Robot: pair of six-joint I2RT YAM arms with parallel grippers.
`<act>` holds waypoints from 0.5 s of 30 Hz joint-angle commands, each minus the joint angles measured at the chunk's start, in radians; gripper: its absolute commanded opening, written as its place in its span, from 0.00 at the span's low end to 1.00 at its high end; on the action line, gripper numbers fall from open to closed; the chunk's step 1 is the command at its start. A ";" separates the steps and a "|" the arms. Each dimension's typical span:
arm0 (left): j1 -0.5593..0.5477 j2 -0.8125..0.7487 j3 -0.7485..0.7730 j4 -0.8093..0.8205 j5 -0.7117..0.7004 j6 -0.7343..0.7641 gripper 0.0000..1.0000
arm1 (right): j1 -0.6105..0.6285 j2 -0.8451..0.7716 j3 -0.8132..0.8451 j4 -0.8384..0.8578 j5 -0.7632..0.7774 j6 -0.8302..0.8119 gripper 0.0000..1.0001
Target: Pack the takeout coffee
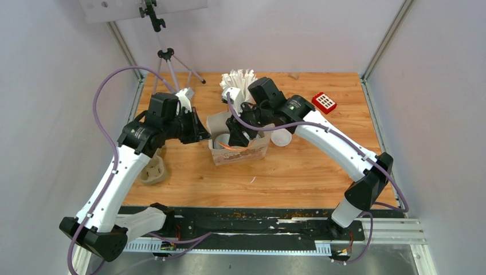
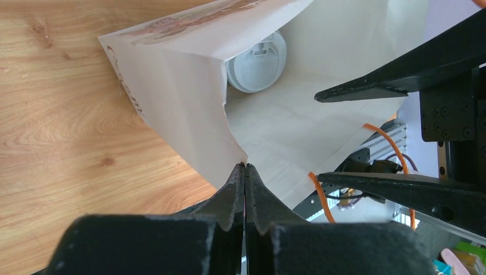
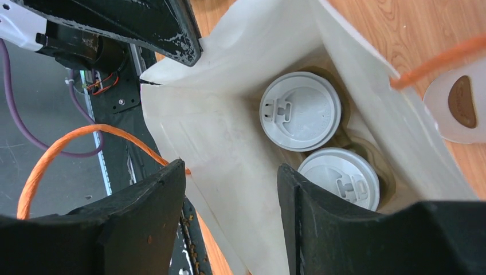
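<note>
Takeout coffee cups (image 3: 300, 111) sit in the paper bag (image 3: 229, 114), rim pinched by left pincer (image 2: 245, 172), right pincer (image 3: 232, 180) open astride it.

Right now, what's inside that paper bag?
Two takeout coffees sit side by side in the paper bag, only their white lids showing. Their sides and the bag's floor are hidden.

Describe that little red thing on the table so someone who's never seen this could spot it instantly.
Start at the wooden table and look toward its far right corner. A small red block lies there alone, right of the cup of white sticks and the paper bag. It is the only red thing, with a grid of white squares on top.
</note>
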 commanded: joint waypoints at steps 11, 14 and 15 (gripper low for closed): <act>0.006 -0.034 0.025 -0.050 -0.001 -0.002 0.00 | -0.018 -0.111 0.117 0.117 0.114 0.112 0.60; 0.006 -0.038 0.042 -0.081 -0.013 0.009 0.00 | -0.022 -0.146 0.087 0.176 0.209 0.134 0.60; 0.006 -0.040 0.044 -0.094 -0.017 0.012 0.00 | -0.025 -0.156 0.078 0.197 0.235 0.141 0.60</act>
